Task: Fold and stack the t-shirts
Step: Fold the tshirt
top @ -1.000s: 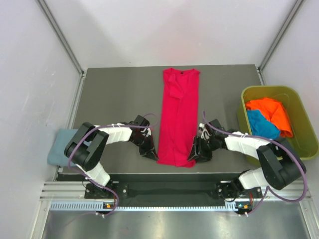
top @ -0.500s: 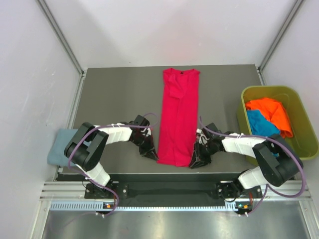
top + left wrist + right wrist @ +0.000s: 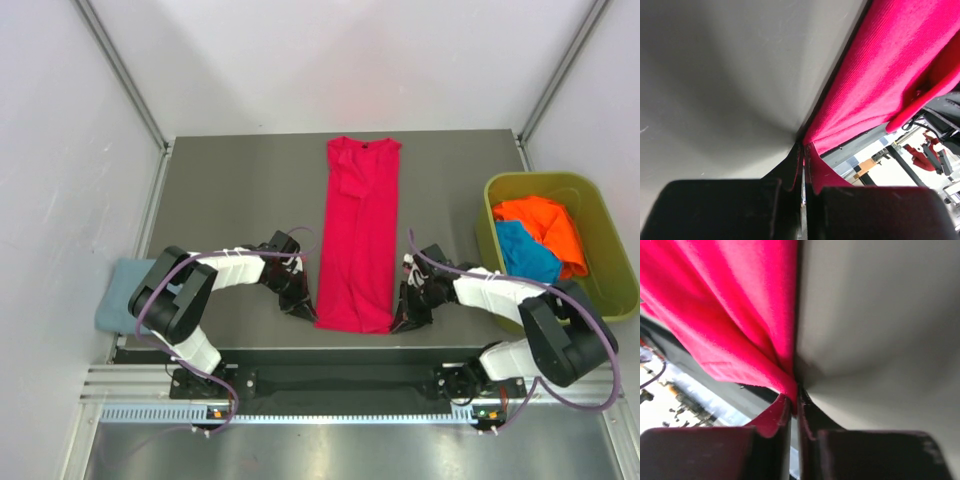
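Observation:
A crimson red t-shirt (image 3: pixel 360 235), folded into a long narrow strip, lies down the middle of the table. My left gripper (image 3: pixel 301 306) is at its near left corner and is shut on the hem (image 3: pixel 820 145). My right gripper (image 3: pixel 402 318) is at the near right corner, its jaws pinched together on the red cloth (image 3: pixel 785 382). An orange t-shirt (image 3: pixel 545 222) and a turquoise t-shirt (image 3: pixel 525 250) lie crumpled in the bin. A grey-blue t-shirt (image 3: pixel 118 295) lies folded at the table's left edge.
The olive-green bin (image 3: pixel 605 295) stands at the right edge of the table, close behind my right arm. The dark table (image 3: pixel 240 190) ends at a metal rail just in front of both grippers. White walls enclose the left, back and right sides.
My right gripper has shut on the red t-shirt's near right corner and shifted slightly to the right. The left gripper and the shirt have stayed in place.

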You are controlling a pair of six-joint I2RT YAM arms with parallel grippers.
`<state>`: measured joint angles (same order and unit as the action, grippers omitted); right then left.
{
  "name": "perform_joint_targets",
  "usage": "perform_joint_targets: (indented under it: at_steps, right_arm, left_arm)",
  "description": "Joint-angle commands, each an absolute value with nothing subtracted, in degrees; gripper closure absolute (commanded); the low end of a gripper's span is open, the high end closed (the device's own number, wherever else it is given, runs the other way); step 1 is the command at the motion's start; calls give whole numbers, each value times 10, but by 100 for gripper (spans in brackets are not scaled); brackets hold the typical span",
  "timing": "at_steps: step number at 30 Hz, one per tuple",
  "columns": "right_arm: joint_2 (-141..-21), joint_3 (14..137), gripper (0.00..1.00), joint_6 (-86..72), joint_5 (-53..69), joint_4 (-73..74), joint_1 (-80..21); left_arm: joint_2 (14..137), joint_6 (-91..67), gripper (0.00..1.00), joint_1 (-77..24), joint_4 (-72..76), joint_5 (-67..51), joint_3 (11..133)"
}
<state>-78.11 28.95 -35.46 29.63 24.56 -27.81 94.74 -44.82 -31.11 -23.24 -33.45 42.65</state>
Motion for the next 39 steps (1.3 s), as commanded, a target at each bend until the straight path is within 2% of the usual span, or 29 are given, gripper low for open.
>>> perform_joint_targets:
  at_steps: [1,12,19,30,31,32,33,35,37,39]
  right_arm:
    - [-764,301,99,-306,197,279,-265]
    - [-715,365,100,-228,188,297,-253]
    - [-740,416,100,-210,201,305,-262]
    - [-753,398,100,-242,241,303,-310]
    - [-754,396,94,-241,247,305,-311]
    - [-754,397,75,-242,248,308,-312]
    - [-754,399,66,-237,255,308,-312]
    - [-753,420,48,-223,276,316,-312]
    - [-747,465,37,-207,287,337,-303]
    - [-752,499,34,-189,301,350,-292]
  left_arm:
    - [940,-429,100,-308,-240,-301,429]
    - [908,-405,100,-308,-243,-288,478]
    - [898,-397,100,-308,-247,-285,506]
    - [906,-416,100,-315,-260,-302,475]
    - [906,-415,97,-315,-259,-307,478]
    - [906,-413,89,-315,-258,-312,481]
    - [907,-405,82,-315,-260,-317,484]
    - [908,-396,80,-315,-272,-321,496]
    - [909,-384,83,-315,-280,-322,506]
    - [910,-374,82,-313,-293,-322,512]
